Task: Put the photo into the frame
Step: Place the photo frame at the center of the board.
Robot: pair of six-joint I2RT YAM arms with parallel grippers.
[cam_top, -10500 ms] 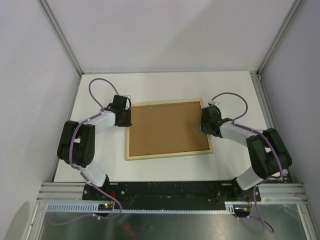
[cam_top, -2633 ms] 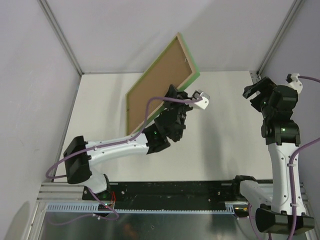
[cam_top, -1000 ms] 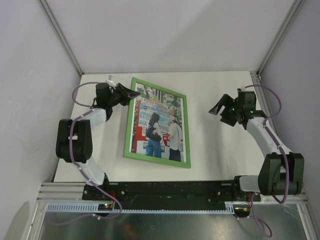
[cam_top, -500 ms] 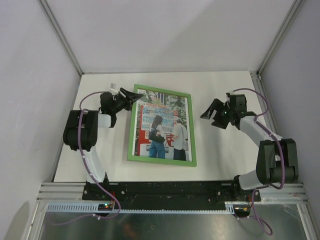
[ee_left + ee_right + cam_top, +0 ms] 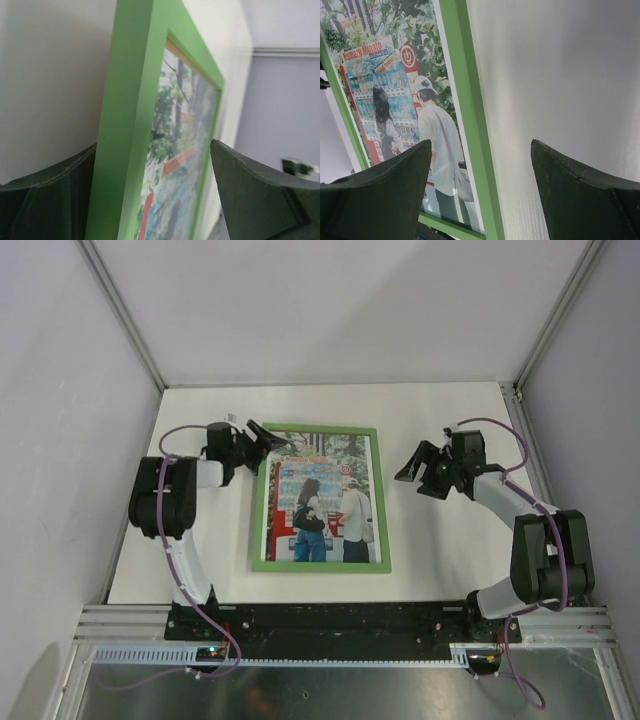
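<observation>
The frame lies flat on the white table, green front up, its long sides running front to back. The photo sits inside it, showing two people at vending machines. My left gripper is at the frame's far left corner. In the left wrist view the green frame bar and a strip of photo stand between the wide-apart fingers of the left gripper, which is open. My right gripper hovers open just right of the frame. The right wrist view has the right gripper beside the frame bar and photo.
White table with grey walls on three sides and metal posts at the back corners. The arms' base rail runs along the near edge.
The frame has swung from a tilt to square with the table. My left gripper has opened and let go of the corner. The right gripper has drifted slightly toward the frame.
</observation>
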